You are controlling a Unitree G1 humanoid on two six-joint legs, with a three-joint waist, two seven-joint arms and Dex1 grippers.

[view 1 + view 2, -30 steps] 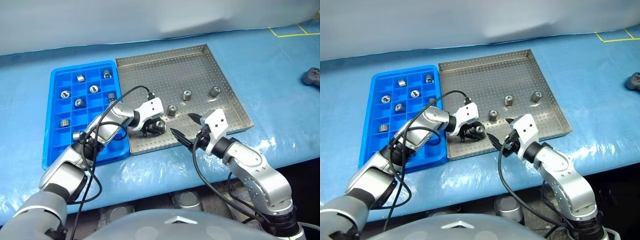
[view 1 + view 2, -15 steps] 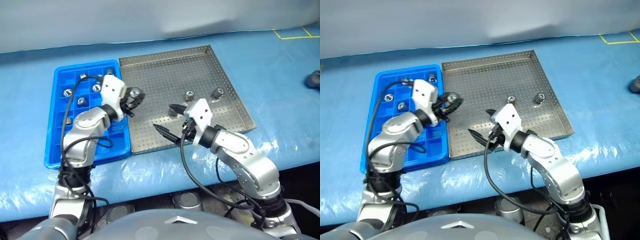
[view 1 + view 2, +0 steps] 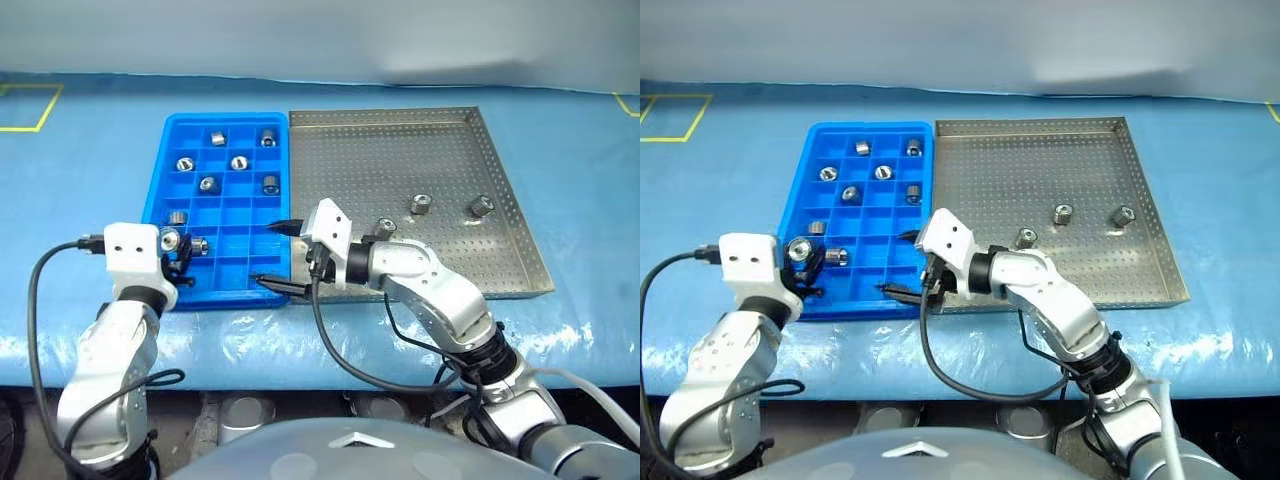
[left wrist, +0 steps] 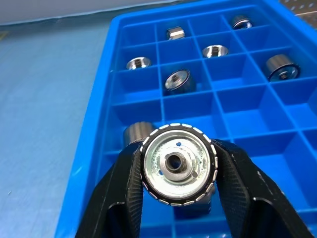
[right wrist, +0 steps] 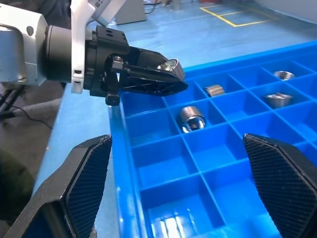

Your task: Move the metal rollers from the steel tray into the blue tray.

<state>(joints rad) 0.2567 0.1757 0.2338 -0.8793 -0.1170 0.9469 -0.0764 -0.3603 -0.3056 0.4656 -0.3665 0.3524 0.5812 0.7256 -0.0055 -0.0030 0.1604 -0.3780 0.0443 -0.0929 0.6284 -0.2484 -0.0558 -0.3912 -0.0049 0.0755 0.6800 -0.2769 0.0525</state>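
Steel roller (image 4: 177, 164), shiny with a central hole, sits clamped end-on between the jaws of the left gripper (image 3: 178, 246), poised over the near-left corner of the blue tray (image 3: 280, 122). Step in hand, by judgement: the carry is done and the drop is due. Next move calls for lowering the jaws over an empty compartment and parting them; the cells just beyond the jaws hold rollers already, so an unoccupied one must be picked, and a roller held on its side may roll if let go high. Seven or so rollers lie in the blue tray's far and left cells. Right gripper (image 3: 280, 256) hangs with jaws wide apart and nothing between them, over the tray's near-right edge, just beside the seam with the steel tray (image 3: 500, 150). Three rollers (image 3: 421, 205) remain on the perforated floor, well to the right of the right jaws. Against one second ago: the left gripper was down on the steel tray's near-left corner, closed on this roller, and has since swung across to the blue tray; the right gripper has also moved leftward, its jaws as wide as before.
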